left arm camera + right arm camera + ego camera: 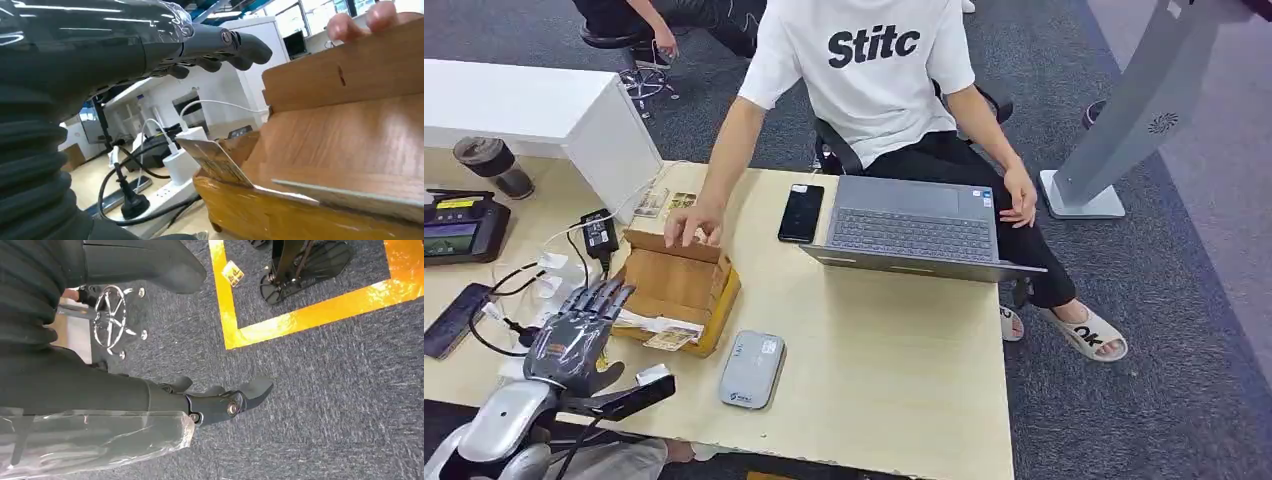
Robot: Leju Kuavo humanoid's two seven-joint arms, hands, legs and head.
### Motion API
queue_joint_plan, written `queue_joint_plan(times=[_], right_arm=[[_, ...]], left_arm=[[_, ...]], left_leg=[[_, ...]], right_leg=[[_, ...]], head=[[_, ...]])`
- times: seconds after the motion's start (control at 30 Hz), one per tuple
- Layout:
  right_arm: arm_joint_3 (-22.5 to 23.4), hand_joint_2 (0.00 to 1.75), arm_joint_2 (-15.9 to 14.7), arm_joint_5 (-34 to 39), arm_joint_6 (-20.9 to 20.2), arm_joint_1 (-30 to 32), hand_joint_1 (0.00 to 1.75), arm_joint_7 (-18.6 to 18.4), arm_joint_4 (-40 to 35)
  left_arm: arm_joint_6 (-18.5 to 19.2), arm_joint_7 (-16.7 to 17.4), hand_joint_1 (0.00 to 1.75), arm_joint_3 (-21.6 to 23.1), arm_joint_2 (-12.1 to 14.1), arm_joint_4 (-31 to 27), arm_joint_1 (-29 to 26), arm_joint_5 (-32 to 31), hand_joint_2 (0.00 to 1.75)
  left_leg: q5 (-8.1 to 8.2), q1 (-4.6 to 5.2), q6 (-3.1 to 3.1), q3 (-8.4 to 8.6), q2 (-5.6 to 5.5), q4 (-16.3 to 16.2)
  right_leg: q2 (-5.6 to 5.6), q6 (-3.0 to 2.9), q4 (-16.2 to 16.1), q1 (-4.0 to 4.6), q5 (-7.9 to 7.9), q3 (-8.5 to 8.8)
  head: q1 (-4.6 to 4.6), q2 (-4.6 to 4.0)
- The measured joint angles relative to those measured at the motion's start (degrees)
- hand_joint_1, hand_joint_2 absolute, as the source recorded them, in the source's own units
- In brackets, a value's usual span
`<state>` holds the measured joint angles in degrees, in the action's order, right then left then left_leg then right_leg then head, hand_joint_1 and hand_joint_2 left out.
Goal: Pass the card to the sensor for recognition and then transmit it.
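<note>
An open cardboard box (676,285) stands on the table, and cards (660,330) lie across its near rim. In the left wrist view a printed card (216,161) sticks out over the box's yellow-taped edge (280,215). My left hand (576,328) hovers at the box's left side, fingers (235,47) stretched out and apart, holding nothing. A grey flat sensor (752,369) lies on the table to the right of the box. My right hand (220,402) hangs over grey carpet, fingers loosely apart with nothing in them.
A person in a white shirt (864,70) sits across the table, one hand (692,225) on the box's far flap. A laptop (916,228) and phone (800,212) lie beyond. Chargers and cables (554,270), another phone (456,320) and a controller (462,228) crowd the left.
</note>
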<state>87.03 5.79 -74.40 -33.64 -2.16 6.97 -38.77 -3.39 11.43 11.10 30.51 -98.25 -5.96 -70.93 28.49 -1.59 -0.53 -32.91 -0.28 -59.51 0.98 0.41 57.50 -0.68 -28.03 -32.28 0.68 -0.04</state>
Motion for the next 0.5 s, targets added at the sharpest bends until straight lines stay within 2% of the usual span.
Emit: queue_joint_plan(times=[0.5], right_arm=[[-0.02,1.75,-0.17,-0.13,0.00,0.00,0.00,0.00,0.33]], left_arm=[[-0.85,-0.26,0.00,1.22,-0.77,1.53,1.07,-0.70,1.75]], left_leg=[[0.00,0.00,0.00,0.00,0.00,0.00]], right_leg=[[-0.01,0.00,0.00,0.00,0.00,-0.01]], head=[[0.02,0.00]])
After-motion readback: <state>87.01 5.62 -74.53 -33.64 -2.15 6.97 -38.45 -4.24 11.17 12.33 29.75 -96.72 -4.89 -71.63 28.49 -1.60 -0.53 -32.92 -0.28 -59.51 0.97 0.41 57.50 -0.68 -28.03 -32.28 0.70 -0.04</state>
